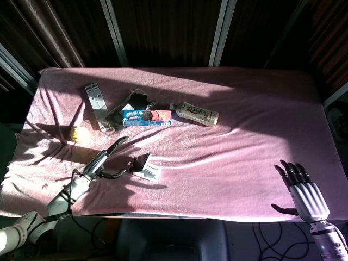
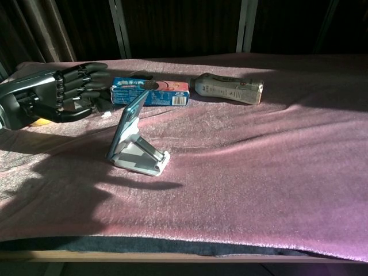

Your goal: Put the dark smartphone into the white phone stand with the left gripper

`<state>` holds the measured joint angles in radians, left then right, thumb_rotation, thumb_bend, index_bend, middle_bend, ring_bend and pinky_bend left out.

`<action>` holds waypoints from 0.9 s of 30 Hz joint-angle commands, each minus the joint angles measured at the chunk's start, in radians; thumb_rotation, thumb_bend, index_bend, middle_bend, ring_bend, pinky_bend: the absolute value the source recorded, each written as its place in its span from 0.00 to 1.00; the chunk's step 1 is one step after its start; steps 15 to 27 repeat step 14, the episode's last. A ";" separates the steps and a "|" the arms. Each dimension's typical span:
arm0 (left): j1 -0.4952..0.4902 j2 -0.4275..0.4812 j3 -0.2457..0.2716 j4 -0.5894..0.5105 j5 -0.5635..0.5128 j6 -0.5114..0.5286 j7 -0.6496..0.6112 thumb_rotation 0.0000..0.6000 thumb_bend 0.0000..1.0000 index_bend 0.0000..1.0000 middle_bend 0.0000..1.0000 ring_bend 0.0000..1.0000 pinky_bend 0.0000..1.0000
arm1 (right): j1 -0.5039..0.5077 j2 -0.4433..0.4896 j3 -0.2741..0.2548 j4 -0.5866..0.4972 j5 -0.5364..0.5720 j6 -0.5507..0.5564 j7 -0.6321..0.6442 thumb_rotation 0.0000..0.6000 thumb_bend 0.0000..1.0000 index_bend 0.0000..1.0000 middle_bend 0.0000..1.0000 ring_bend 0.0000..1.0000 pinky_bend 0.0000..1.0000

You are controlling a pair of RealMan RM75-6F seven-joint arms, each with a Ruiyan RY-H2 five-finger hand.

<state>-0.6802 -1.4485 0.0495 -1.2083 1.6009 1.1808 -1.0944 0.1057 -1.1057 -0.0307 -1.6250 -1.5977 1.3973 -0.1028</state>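
Observation:
The dark smartphone leans tilted in the white phone stand on the pink cloth; in the head view the smartphone sits on the stand near the front left. My left hand hovers to the left of the phone, apart from it, fingers spread and holding nothing. In the head view the left hand lies just left of the stand. My right hand rests open at the front right corner, far from the phone.
A blue biscuit box and a lying bottle sit behind the stand. A grey metal bar, a dark crumpled item and a small yellow object lie at the back left. The table's front edge is close.

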 commanded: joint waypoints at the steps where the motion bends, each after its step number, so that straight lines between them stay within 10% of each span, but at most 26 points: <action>1: 0.105 0.146 0.047 -0.129 -0.082 0.007 0.380 1.00 0.36 0.00 0.00 0.00 0.00 | 0.000 -0.001 0.000 -0.001 0.001 -0.001 -0.005 1.00 0.20 0.00 0.00 0.00 0.00; 4: 0.224 0.206 0.061 -0.214 -0.186 0.099 0.755 1.00 0.36 0.00 0.00 0.00 0.00 | -0.001 -0.005 -0.001 -0.002 0.000 0.000 -0.016 1.00 0.20 0.00 0.00 0.00 0.00; 11: 0.339 0.220 0.028 -0.360 -0.275 0.259 1.148 1.00 0.36 0.00 0.00 0.00 0.00 | -0.001 -0.020 -0.004 -0.006 -0.005 -0.002 -0.045 1.00 0.20 0.00 0.00 0.00 0.00; 27: 0.356 0.224 0.028 -0.380 -0.245 0.275 1.165 1.00 0.36 0.00 0.00 0.00 0.00 | -0.002 -0.023 -0.007 -0.007 -0.009 -0.001 -0.054 1.00 0.20 0.00 0.00 0.00 0.00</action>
